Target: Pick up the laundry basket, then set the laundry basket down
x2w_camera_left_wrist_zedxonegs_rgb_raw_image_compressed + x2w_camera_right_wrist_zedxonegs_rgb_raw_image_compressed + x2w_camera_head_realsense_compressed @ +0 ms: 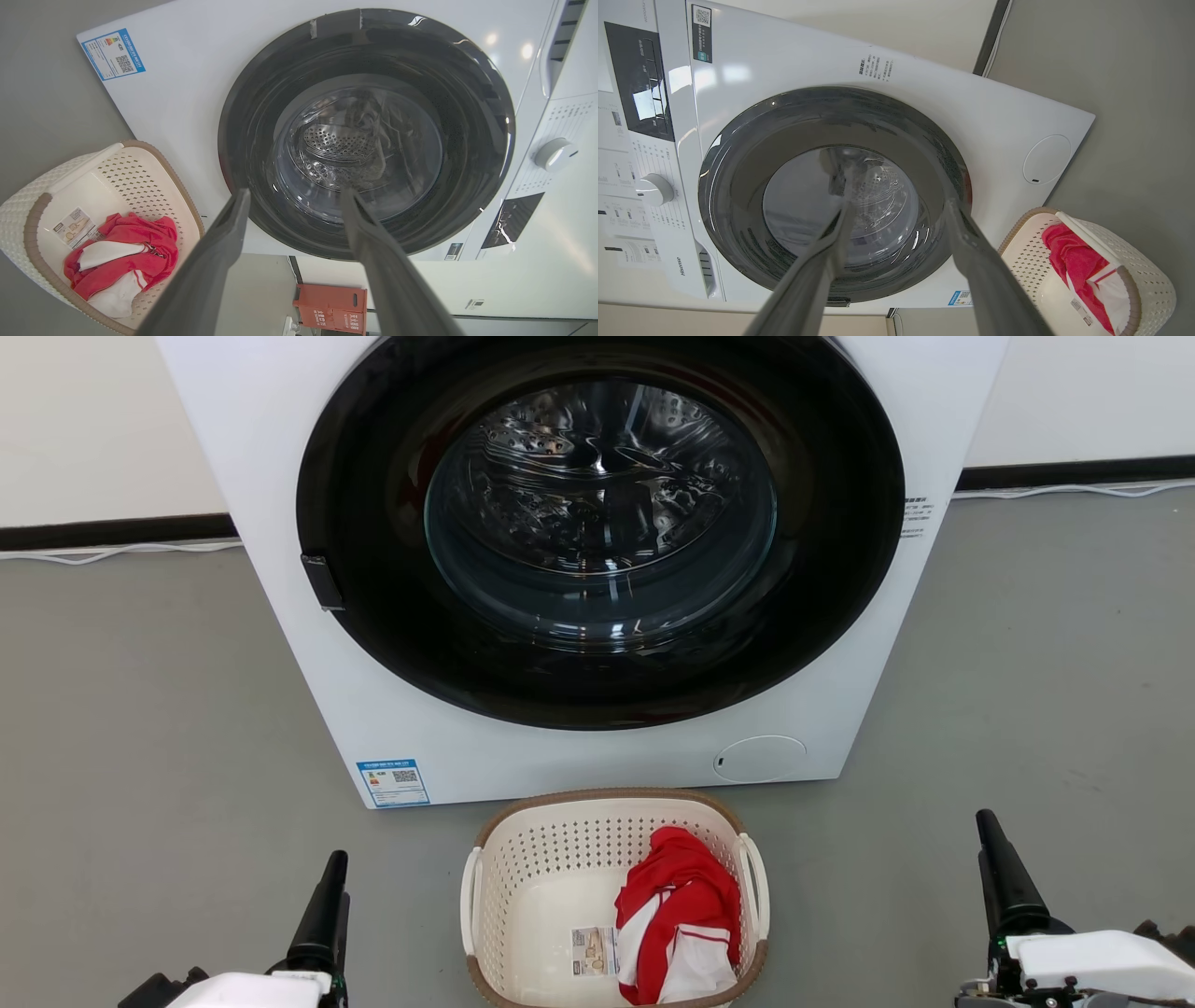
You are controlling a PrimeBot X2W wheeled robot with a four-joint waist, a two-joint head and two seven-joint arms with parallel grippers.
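Standing upright on the grey floor (140, 728), just in front of the white washing machine (420, 751) with its round dark glass door (597, 523), you have one laundry basket (560, 847), cream perforated with a brown rim, holding a red-and-white garment (677, 915) bunched at its right side and a paper label (595, 952) on its bottom. Your left pincer (295, 195): released, spread wide with nothing in its grasp, low on the basket's left and well apart from it. Your right pincer (899, 206): likewise released and empty, on the basket's right, also clear of its white handle (754, 882).
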